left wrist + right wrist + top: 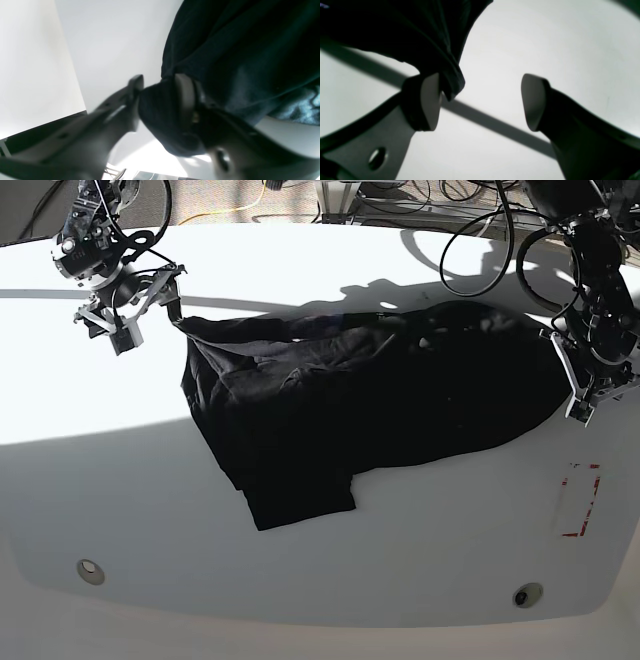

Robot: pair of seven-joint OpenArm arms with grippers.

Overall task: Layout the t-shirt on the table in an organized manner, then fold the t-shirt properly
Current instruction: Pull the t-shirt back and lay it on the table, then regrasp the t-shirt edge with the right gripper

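The left hand (160,90) sat at 3 o'clock in the base view, its arm reaching down from 1 o'clock, and its fingers (183,97) were clamped on a bunch of the t-shirt (237,50). The right hand (480,100) hung at 10 o'clock, jaws spread wide, one finger (430,100) touching a hanging corner of cloth without pinching it.
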